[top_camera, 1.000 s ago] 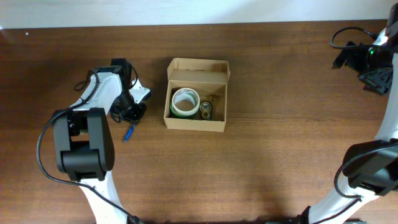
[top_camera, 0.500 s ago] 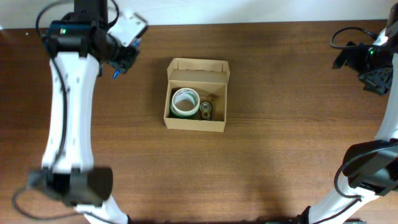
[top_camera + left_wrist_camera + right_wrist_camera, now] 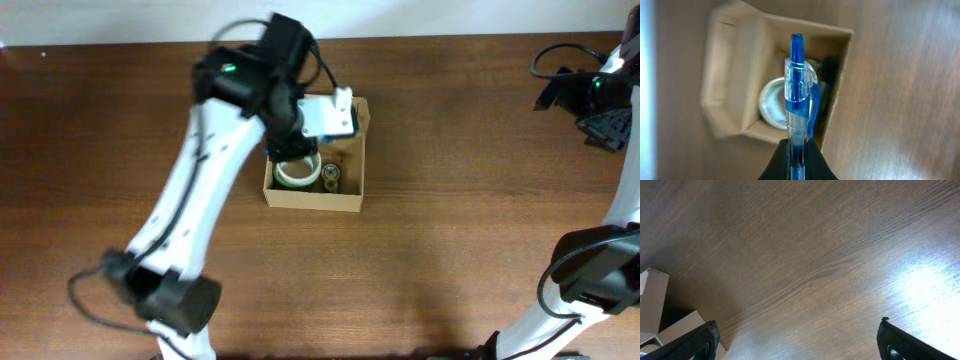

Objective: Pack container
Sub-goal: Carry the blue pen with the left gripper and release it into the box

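Observation:
The tan cardboard container (image 3: 312, 196) sits open at the table's middle, with a green and white tape roll (image 3: 297, 170) and a small dark item (image 3: 331, 177) inside. My left gripper (image 3: 283, 148) hovers over the box's left part, shut on a blue clear pen (image 3: 798, 95). In the left wrist view the pen points up over the open container (image 3: 730, 75), with the tape roll (image 3: 771, 102) below it. My right gripper (image 3: 799, 342) is open and empty above bare wood at the far right; the container's corner (image 3: 652, 300) shows at that view's left edge.
The right arm (image 3: 600, 90) rests at the table's far right edge with black cables. The left arm's white links (image 3: 190, 215) stretch diagonally from the front left to the box. The table's back edge (image 3: 450, 38) meets a white wall.
My left arm has picked the blue pen up from the table left of the box, swung up to the back left, then moved right to above the container. The right arm has not moved.

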`<control>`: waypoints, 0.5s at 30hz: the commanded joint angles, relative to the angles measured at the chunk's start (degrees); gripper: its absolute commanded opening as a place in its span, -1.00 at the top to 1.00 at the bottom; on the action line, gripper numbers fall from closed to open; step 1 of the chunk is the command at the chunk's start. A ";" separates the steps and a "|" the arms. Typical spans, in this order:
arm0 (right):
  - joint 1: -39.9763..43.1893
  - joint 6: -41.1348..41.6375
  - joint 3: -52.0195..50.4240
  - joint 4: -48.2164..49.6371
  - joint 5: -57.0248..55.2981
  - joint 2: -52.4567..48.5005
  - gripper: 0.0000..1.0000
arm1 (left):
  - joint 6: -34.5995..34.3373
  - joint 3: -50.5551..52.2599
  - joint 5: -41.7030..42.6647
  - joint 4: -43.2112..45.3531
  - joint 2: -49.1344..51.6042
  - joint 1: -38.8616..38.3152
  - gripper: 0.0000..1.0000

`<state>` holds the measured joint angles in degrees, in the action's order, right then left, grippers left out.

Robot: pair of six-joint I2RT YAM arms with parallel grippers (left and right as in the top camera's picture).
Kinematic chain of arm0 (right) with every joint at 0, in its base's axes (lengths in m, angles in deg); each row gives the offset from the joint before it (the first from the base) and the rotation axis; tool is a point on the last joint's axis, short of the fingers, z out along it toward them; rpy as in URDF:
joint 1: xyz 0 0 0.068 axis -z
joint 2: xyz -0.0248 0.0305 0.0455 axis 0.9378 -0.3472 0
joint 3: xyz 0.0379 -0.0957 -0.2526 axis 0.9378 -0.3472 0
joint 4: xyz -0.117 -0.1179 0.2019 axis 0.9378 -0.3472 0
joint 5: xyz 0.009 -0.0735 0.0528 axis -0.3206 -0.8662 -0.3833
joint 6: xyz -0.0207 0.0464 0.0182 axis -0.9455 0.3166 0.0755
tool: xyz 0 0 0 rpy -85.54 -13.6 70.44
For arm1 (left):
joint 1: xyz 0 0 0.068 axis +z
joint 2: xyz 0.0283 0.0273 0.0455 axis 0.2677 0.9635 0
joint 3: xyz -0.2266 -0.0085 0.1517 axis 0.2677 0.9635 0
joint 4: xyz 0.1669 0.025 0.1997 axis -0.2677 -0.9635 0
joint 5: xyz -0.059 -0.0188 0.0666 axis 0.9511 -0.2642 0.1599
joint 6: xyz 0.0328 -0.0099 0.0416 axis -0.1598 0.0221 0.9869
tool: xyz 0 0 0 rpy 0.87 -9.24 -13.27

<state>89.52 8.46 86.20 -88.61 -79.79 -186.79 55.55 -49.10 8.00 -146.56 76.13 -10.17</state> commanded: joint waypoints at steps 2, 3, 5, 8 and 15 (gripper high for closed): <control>0.07 -0.24 -0.26 0.00 0.26 -0.11 -0.98 | 3.85 3.34 0.46 0.24 5.77 -1.16 0.97; 0.07 -0.24 -0.26 0.00 0.28 -0.11 -0.98 | 3.85 3.93 0.46 0.26 7.04 -1.38 0.97; 0.07 -0.26 -0.26 0.02 0.28 -0.11 -0.98 | 3.82 4.81 0.44 0.33 9.29 -2.01 0.96; 0.07 -0.26 -0.26 0.02 0.26 -0.11 -0.98 | 3.82 5.49 0.39 0.94 10.75 -2.64 0.96; 0.07 -0.26 -0.26 0.00 0.28 -0.11 -0.98 | 3.89 9.81 -1.14 4.98 10.97 -2.69 0.97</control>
<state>89.52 8.42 86.20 -88.61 -79.79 -186.79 58.24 -41.34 7.72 -142.62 87.30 -12.81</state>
